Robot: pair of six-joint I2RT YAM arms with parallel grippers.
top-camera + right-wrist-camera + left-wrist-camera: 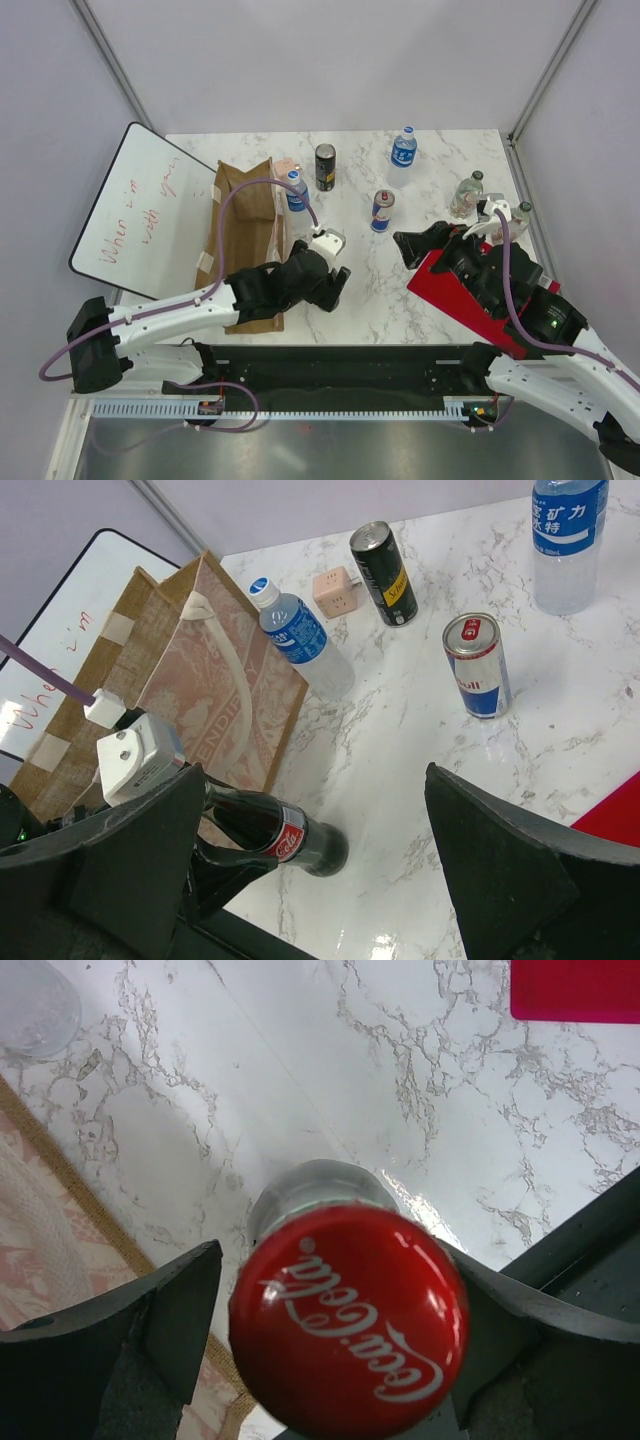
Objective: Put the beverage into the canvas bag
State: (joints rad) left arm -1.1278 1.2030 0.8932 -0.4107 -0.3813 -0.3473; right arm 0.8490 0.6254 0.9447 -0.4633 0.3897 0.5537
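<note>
A dark Coca-Cola bottle (pixel 285 838) with a red cap (pixel 348 1320) stands upright on the marble table. My left gripper (pixel 333 1260) is still open, closing around its neck just under the cap; in the top view the gripper (pixel 333 287) hides the bottle. The tan canvas bag (pixel 245 225) stands just left of it, its pink patterned side showing in the right wrist view (pixel 225 695) and at the left edge of the left wrist view (pixel 45 1230). My right gripper (pixel 313 772) is wide open and empty, right of the bottle (pixel 420 243).
A blue-label water bottle (pixel 295 190) stands by the bag, with a black can (pixel 325 166), a Red Bull can (pixel 382 210), another water bottle (pixel 403 148) and two clear bottles (pixel 466 194) further back. A red board (pixel 455 290) lies under the right arm. A whiteboard (pixel 135 205) lies left.
</note>
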